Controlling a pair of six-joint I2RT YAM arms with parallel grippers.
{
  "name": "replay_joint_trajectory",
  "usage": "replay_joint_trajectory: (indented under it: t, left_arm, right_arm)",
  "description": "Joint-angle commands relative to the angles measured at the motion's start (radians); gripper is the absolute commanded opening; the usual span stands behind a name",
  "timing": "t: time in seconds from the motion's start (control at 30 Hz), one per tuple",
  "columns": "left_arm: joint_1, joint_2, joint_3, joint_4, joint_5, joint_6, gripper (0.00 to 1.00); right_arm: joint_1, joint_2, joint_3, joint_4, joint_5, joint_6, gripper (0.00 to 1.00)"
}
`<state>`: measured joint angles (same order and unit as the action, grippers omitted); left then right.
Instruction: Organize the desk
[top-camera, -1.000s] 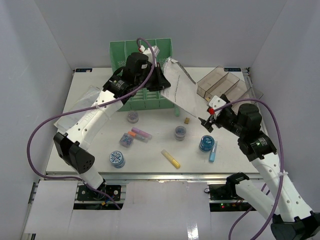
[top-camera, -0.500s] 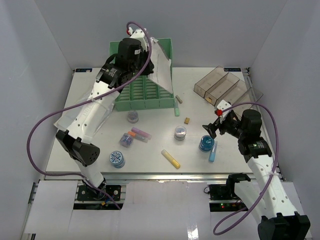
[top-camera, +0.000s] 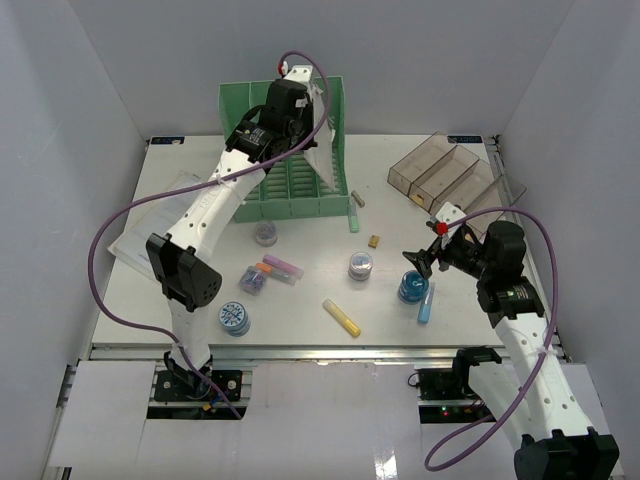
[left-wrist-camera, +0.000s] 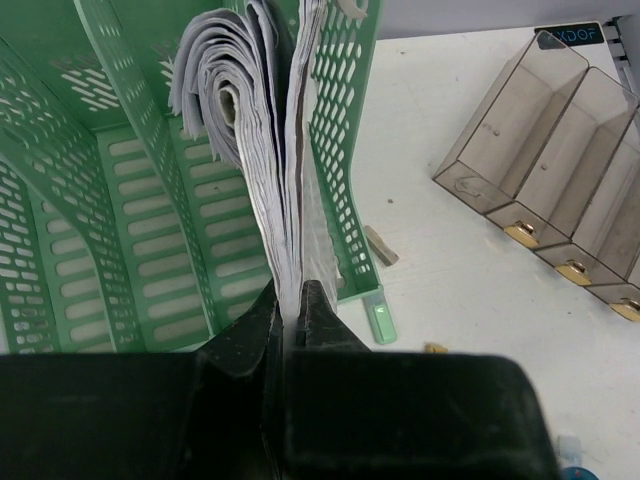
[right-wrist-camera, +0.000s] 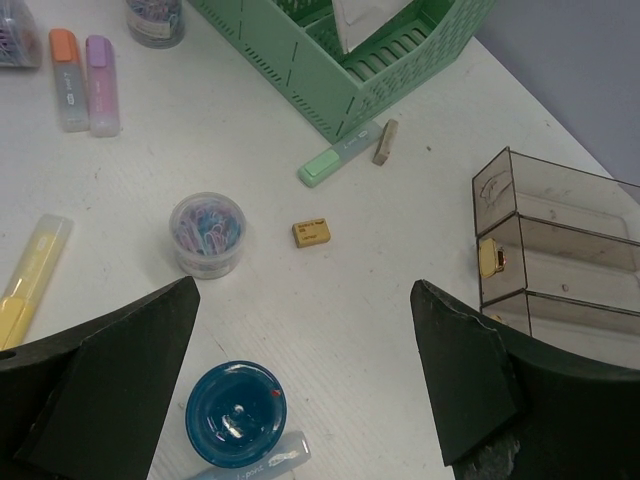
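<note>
While left gripper (left-wrist-camera: 291, 305) pinches the paper sheaf (left-wrist-camera: 262, 150) in the upper-left green rack (left-wrist-camera: 345, 130), an early release could spill it; right gripper (right-wrist-camera: 305, 350) gapes empty.

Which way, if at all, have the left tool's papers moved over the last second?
Yes: the papers swung left, away from the clear tray, into the right slot of the green rack.

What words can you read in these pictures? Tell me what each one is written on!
"XDOF": on a dark label at the far edge of the desk, behind the clear brown tray; anything before the X is hidden.
Small yellow block: it has dark print, too small to read.
The papers in the green rack: seen edge-on, no print shows.
Nothing else is readable.
</note>
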<state>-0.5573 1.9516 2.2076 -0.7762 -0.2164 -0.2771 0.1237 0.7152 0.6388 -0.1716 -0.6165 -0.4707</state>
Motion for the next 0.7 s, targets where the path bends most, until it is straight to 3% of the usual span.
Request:
replay_joint_trajectory:
  t: [0.0, 0.6, 0.67]
  left_arm:
    - [0.001, -0.011, 0.070, 0.094, -0.035, 0.039, 0.00]
    - [0.004, 0.073, 0.047, 0.166, -0.010, 0.060, 0.00]
    - [0.002, 0.076, 0.031, 0.163, 0.000, 0.062, 0.06]
  right_arm:
    - [-0.009, -0.010, -0.011, 0.046, -0.032, 0.017, 0.93]
    - [-0.024, -0.005, -0.021, 0.046, -0.049, 0.020, 0.93]
    - [-0.026, -0.005, -0.022, 0.047, -0.049, 0.020, 0.93]
